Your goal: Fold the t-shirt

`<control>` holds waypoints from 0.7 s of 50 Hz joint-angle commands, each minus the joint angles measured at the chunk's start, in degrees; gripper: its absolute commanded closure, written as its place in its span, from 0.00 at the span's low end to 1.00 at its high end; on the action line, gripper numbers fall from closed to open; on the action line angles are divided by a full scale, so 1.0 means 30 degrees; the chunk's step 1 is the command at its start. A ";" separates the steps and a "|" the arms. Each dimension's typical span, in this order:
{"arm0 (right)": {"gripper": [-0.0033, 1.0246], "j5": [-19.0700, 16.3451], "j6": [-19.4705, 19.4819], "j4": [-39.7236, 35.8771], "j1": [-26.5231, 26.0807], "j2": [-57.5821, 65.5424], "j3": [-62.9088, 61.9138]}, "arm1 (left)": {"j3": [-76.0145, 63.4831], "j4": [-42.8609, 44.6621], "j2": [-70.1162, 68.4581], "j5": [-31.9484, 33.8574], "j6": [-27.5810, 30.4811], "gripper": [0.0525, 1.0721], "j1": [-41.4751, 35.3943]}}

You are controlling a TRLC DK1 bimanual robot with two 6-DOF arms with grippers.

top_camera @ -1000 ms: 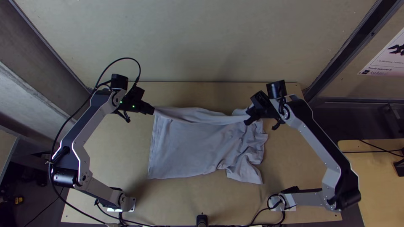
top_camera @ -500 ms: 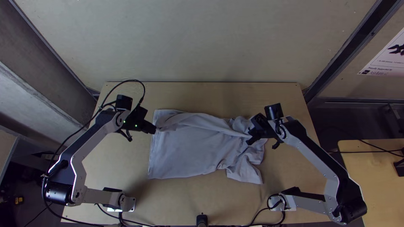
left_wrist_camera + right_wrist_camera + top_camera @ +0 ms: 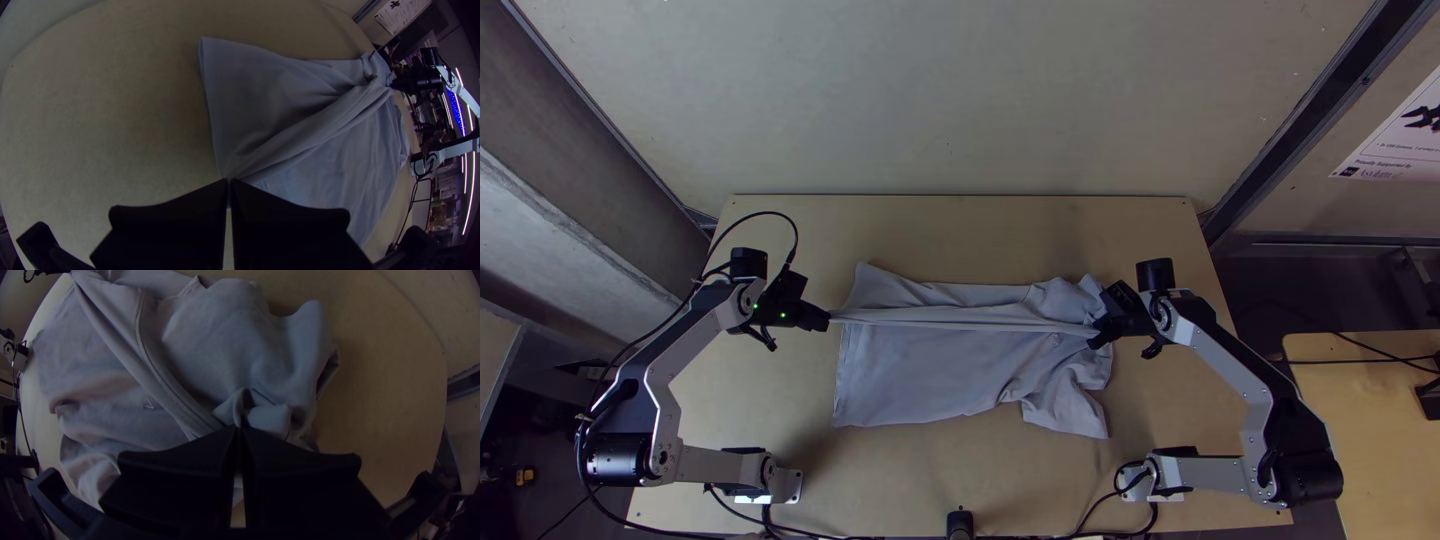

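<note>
The pale grey-blue t-shirt (image 3: 930, 375) lies spread across the middle of the table, with a taut ridge of cloth pulled up across its width. At the ridge's left end, my left gripper (image 3: 825, 320) is shut on the cloth. My right gripper (image 3: 1095, 335) is shut on the ridge's other end, by the crumpled sleeve part. In the left wrist view, folds run away from the left gripper (image 3: 229, 182) over the shirt (image 3: 280, 100). In the right wrist view, the right gripper (image 3: 238, 429) pinches a bunched bit of the shirt (image 3: 215, 335), beside a seamed strip.
Bare wood of the table (image 3: 960, 225) shows beyond the shirt and along its near side. A black post (image 3: 960, 524) stands at the near edge between the bases, with cables (image 3: 1080, 515) beside it. A second wooden surface (image 3: 1380, 400) lies off to the right.
Both grippers have come down the picture toward the near side, drawing the held ridge across the shirt. The cloth beyond it now lies flatter, and the ridge between the grippers is straighter.
</note>
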 commanded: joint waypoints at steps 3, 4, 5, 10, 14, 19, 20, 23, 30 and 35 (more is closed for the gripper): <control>0.96 0.0420 -0.0406 0.0102 0.0432 0.0507 -0.0293 | -0.0333 -0.0026 0.0333 -0.0203 0.0264 0.97 -0.0436; 0.93 0.0391 -0.0318 0.0102 0.0490 0.0536 -0.0264 | -0.0362 -0.0026 0.0304 -0.0203 0.0176 0.96 -0.0612; 0.88 0.0420 -0.0201 0.0102 0.0578 0.0566 -0.0235 | -0.0392 -0.0026 0.0275 -0.0173 0.0030 0.95 -0.0817; 0.58 0.0420 0.0239 0.0073 0.0666 0.0624 -0.0205 | -0.0685 -0.0114 0.0070 -0.0203 -0.0175 0.74 -0.2018; 0.38 0.0420 0.0532 0.0044 0.0549 0.0478 -0.0176 | -0.0978 -0.0232 -0.0135 -0.0203 -0.0322 0.33 -0.2575; 0.19 0.0420 0.0766 -0.0396 0.0373 -0.0108 -0.0147 | -0.1359 -0.0232 -0.0780 -0.0232 -0.0703 0.05 -0.2809; 0.16 0.0420 0.0854 -0.0454 0.0344 -0.0255 -0.0176 | -0.1388 -0.0232 -0.0956 -0.0232 -0.0791 0.04 -0.2838; 0.10 0.0420 0.0942 -0.0894 0.0373 -0.0694 -0.0117 | -0.1476 -0.0232 -0.1395 -0.0232 -0.0879 0.04 -0.2780; 0.05 0.0420 0.0971 -0.2739 0.1018 -0.1895 0.0117 | -0.0890 -0.0817 -0.2626 -0.0261 -0.0908 0.04 -0.2047; 0.05 0.0420 0.0942 -0.3970 0.1691 -0.3272 -0.0088 | -0.0011 -0.2722 -0.3827 -0.0232 -0.0117 0.04 -0.1842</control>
